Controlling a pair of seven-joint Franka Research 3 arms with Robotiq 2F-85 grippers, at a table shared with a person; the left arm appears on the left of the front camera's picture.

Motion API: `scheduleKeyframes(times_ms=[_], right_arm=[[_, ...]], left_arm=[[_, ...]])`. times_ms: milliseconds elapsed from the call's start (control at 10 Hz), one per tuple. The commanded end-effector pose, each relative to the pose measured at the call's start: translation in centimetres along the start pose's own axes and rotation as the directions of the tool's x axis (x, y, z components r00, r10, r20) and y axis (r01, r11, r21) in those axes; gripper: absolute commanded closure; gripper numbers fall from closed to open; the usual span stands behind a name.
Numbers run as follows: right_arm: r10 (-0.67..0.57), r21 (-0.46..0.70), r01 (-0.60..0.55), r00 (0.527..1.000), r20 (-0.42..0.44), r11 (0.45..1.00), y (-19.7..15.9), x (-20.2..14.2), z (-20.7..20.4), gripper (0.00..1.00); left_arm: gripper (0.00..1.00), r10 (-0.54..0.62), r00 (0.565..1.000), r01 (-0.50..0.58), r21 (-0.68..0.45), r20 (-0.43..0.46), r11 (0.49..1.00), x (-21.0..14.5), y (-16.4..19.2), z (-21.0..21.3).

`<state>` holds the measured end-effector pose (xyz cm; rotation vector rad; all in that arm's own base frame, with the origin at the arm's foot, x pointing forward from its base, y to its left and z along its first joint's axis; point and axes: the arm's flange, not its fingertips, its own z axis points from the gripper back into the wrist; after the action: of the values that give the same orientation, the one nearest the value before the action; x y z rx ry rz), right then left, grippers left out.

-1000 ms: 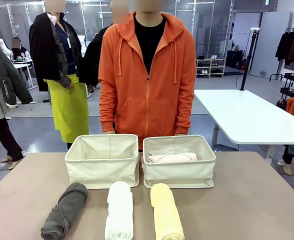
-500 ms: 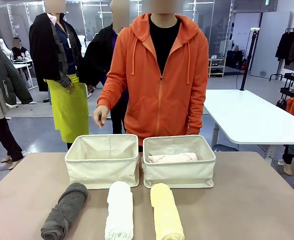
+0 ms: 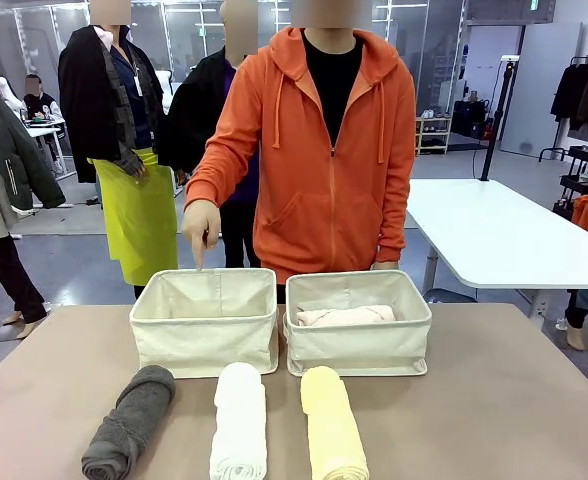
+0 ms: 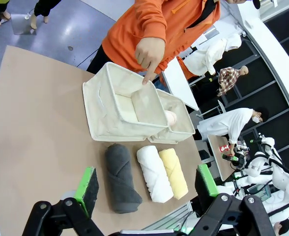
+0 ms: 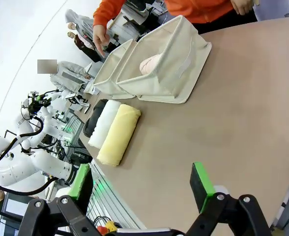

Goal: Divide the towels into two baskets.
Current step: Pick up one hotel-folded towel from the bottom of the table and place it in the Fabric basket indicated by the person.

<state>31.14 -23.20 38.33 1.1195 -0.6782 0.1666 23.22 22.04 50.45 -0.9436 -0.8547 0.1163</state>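
Three rolled towels lie side by side at the table's near edge: dark grey (image 3: 129, 422), white (image 3: 240, 420) and pale yellow (image 3: 332, 425). Behind them stand two cream baskets. The left basket (image 3: 205, 340) holds no towel that I can see; the right basket (image 3: 359, 350) holds a pink-beige towel (image 3: 344, 316). A person in an orange hoodie points a finger of one hand (image 3: 201, 228) down over the left basket's far rim. My left gripper (image 4: 147, 183) hangs open high above the towels, holding nothing. My right gripper (image 5: 140, 180) is open above bare tabletop, off to the side of the yellow towel (image 5: 119, 133).
The brown table (image 3: 494, 400) has free room on both sides of the baskets and towels. A white table (image 3: 494, 235) stands behind at the right. Other people stand in the background at the left.
The person has lifted one hand from their side and now points a finger down at the left basket. Towels, baskets and my left gripper have not moved; my right gripper has shifted a little.
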Motion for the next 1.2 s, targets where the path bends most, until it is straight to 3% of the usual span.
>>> scheduleKeyframes(times_ms=[0, 500, 700, 800, 1100], right_arm=[[0.004, -0.005, -0.004, 1.000, 0.023, 1.000, 0.0, -0.2, 0.0, 0.00], [0.004, -0.005, -0.004, 1.000, 0.023, 1.000, 0.0, -0.2, 0.0, 0.00], [0.004, -0.005, -0.004, 1.000, 0.023, 1.000, 0.0, -0.2, 0.0, 0.00], [0.004, -0.005, -0.004, 1.000, 0.023, 1.000, 0.0, -0.2, 0.0, 0.00], [0.004, -0.005, -0.004, 1.000, 0.023, 1.000, 0.0, -0.2, 0.0, 0.00]], left_arm=[[0.00, -0.013, 1.000, 0.013, -0.021, 0.010, 1.000, 0.1, 0.0, 0.2], [0.00, 0.000, 1.000, 0.000, 0.000, 0.000, 1.000, 0.0, 0.0, 0.0], [0.00, -0.071, 0.973, 0.080, 0.030, -0.221, 0.996, -0.6, -3.3, -5.0], [0.00, -0.042, 0.944, 0.070, 0.075, -0.327, 0.995, -1.1, -4.1, -7.2], [0.00, -0.070, 0.863, 0.155, 0.131, -0.501, 0.979, -3.1, -6.4, -13.5]])
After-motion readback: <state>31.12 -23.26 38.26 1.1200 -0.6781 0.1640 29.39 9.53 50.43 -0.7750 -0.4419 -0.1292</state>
